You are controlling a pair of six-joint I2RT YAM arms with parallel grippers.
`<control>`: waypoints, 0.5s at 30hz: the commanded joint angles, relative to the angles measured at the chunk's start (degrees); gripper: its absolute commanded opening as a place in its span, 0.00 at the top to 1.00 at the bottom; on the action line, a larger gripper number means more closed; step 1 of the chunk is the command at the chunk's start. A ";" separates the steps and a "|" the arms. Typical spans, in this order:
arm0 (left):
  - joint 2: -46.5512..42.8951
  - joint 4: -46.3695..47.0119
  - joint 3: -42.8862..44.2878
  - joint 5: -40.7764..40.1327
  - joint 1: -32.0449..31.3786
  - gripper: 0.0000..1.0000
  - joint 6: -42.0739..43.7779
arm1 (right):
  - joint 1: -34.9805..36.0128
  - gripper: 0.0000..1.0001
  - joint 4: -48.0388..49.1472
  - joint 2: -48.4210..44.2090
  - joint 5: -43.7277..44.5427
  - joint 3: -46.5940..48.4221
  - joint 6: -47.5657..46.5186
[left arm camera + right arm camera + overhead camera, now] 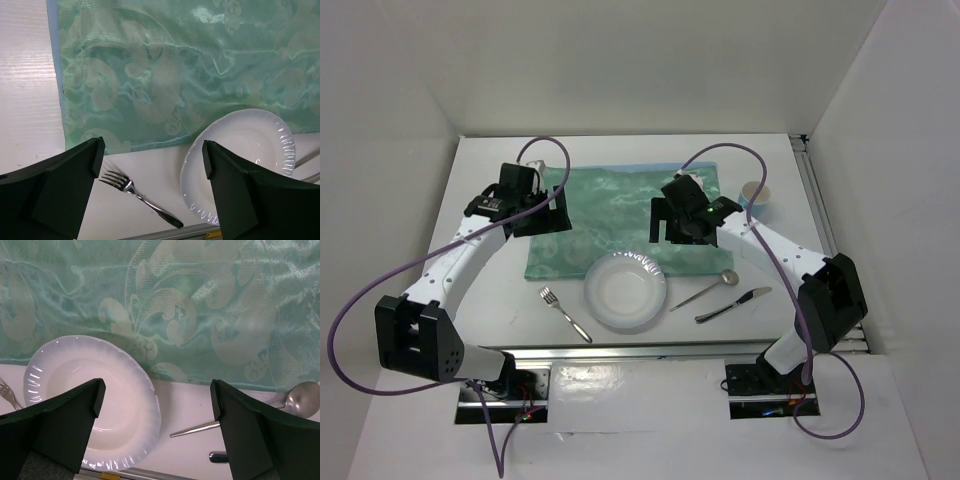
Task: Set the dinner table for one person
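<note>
The white tabletop fills the middle of the top view, with its metal rail along the 6 o'clock edge, right past the arm bases. A green patterned placemat lies toward 12 o'clock on it. The white plate overlaps the mat's 6 o'clock edge, so it's partly on cloth but mostly on bare tabletop. The fork lies just beside the plate at 9 o'clock. The spoon and knife lie side by side at its 3 o'clock, both slanted. A small cup stands off the mat's 3 o'clock edge (can't tell what's in it).

The left hand hangs over the mat's 9 o'clock side, fingers spread wide with nothing between them. The right hand hangs over the mat near the plate's 1 o'clock, also spread wide and holding nothing.
</note>
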 commanded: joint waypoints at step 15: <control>-0.74 1.36 0.72 1.14 -0.84 0.02 1.03 | -0.26 0.00 8.53 -13.59 -10.44 -15.31 2.66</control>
